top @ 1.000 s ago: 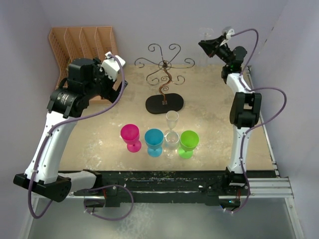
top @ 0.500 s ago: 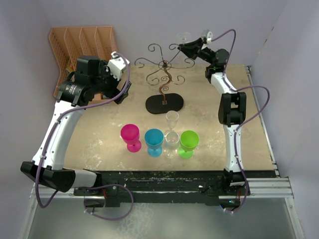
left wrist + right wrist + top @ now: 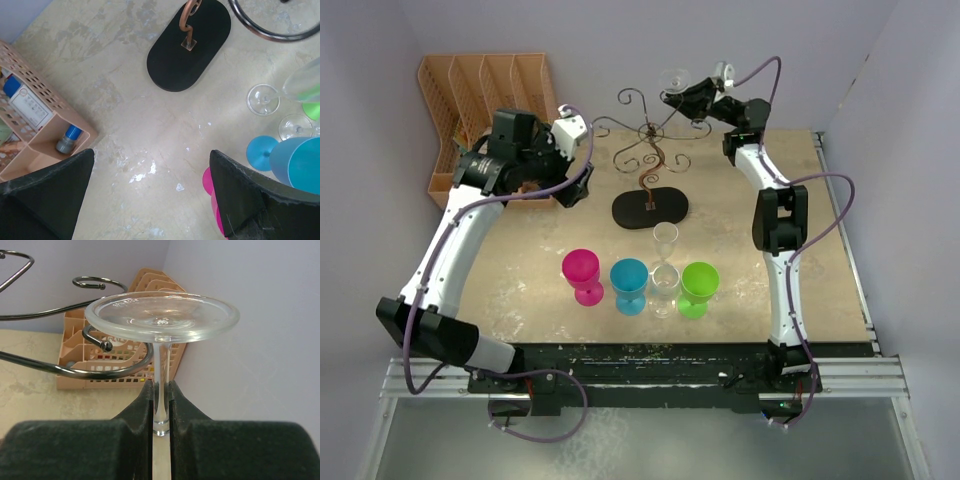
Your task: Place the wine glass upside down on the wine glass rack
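**Clear glass held by its stem beside the rack's far-right scrolls**

We saw the wine glass as clear and colourless, with a round flat foot and a thin stem. Its bowl was hidden from us. The right gripper was clenched on the stem, the foot pointing away from the fingers. The glass hung high at the far right of the wine glass rack, just beside one curled dark wire arm. We could not tell whether they touched.

The left gripper stood released, jaws wide, above the table to the rack's left.

Nearer, a pink glass, a blue glass, two clear glasses and a green glass stood upright in a loose row. A peach organizer sat in the far-left corner. The table was beige and marbled, the walls pale lavender.
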